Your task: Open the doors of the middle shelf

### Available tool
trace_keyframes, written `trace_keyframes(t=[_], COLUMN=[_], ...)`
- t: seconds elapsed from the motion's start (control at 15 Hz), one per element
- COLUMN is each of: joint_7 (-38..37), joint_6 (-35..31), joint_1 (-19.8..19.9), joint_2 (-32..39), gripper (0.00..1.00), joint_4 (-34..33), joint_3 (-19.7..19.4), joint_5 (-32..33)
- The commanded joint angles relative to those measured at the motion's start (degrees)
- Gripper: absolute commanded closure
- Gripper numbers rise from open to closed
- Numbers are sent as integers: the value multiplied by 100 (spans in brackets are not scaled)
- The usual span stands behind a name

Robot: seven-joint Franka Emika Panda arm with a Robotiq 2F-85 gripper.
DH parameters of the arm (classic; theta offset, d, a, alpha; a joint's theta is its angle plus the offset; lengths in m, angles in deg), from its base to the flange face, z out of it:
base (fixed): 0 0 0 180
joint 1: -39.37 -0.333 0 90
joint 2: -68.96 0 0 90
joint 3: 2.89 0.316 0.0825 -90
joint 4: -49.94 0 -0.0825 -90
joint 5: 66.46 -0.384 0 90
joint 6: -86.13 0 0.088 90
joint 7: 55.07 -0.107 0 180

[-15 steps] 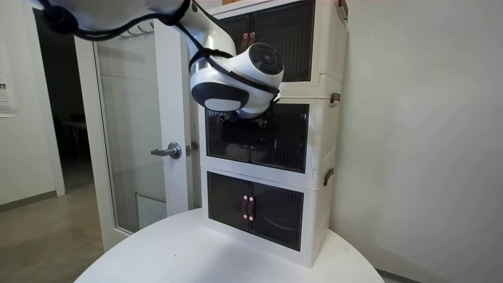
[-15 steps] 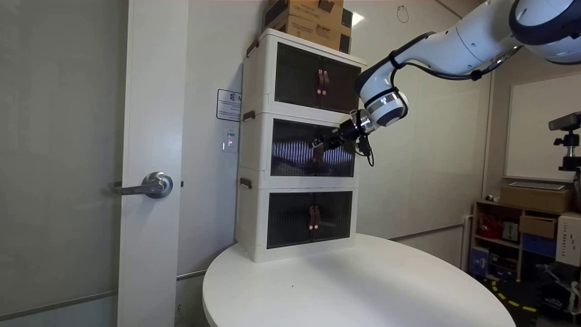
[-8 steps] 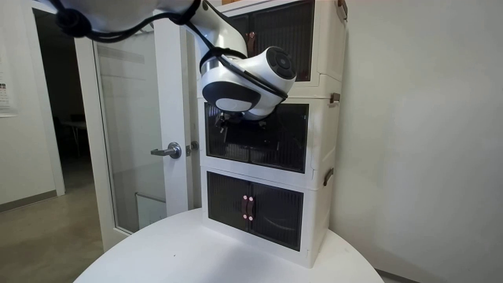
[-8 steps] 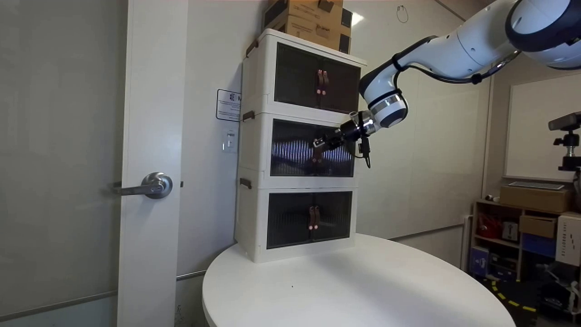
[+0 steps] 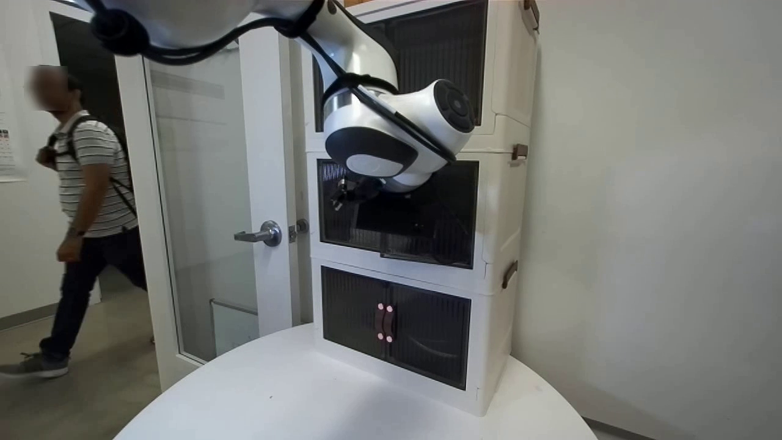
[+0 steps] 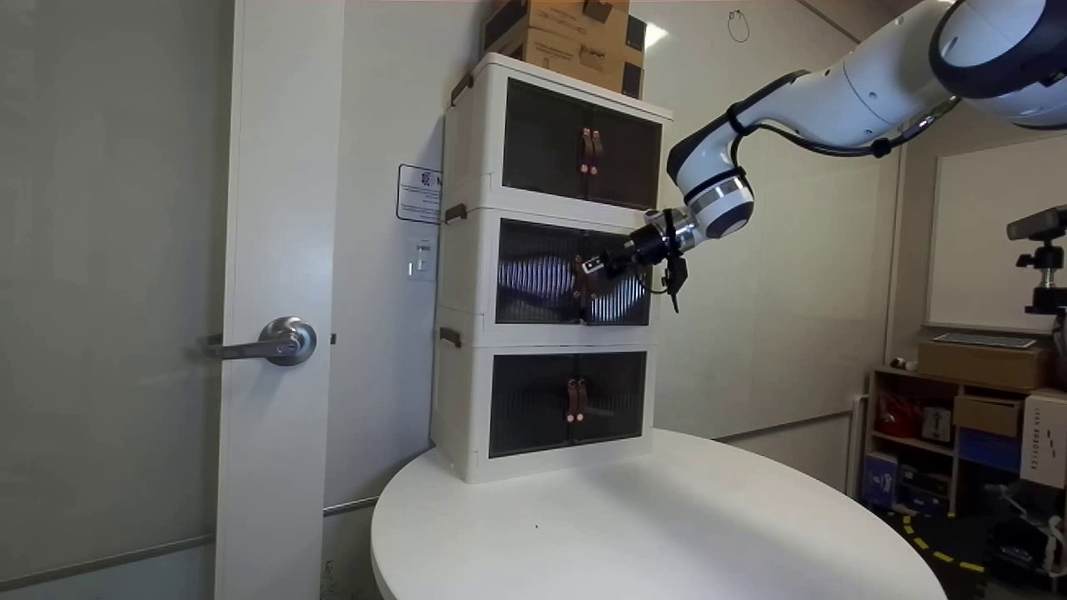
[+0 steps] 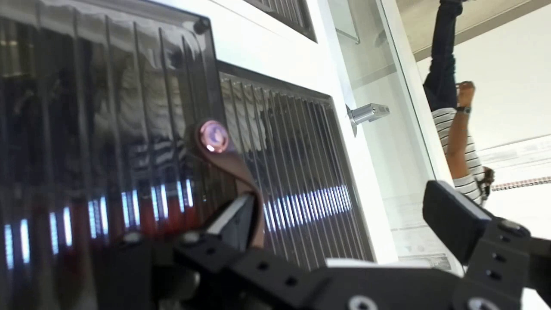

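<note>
The middle shelf of the white cabinet has two dark ribbed doors. One door is slightly ajar and stands out from the frame; this ajar door also shows in an exterior view and nearest in the wrist view. The closed door sits flush and also shows in the wrist view. My gripper is open. One finger is hooked behind the brown strap handle of the ajar door; the other finger is free. In both exterior views the gripper is in front of the shelf.
The upper doors and lower doors are closed. The cabinet stands on a round white table. Cardboard boxes lie on top. A glass room door stands beside it. A person walks in the doorway.
The gripper has drawn back from the cabinet, and the hooked door has swung from closed to slightly ajar. A person has come into view in the doorway.
</note>
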Motion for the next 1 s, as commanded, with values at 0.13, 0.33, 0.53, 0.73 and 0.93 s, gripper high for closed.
trace_keyframes(t=[0.13,0.33,0.53,0.73,0.93], joint_7=[354,435,435,376,356], joint_6=[626,750,600,234,-173], joint_1=[-106,-109,-54,-38,-58], joint_2=[-385,-619,-1016,-1531,-2147], gripper=[0,0,0,0,0], joint_4=[543,805,1204,1783,2520], joint_3=[126,35,-103,-286,-490], joint_5=[45,226,347,268,237])
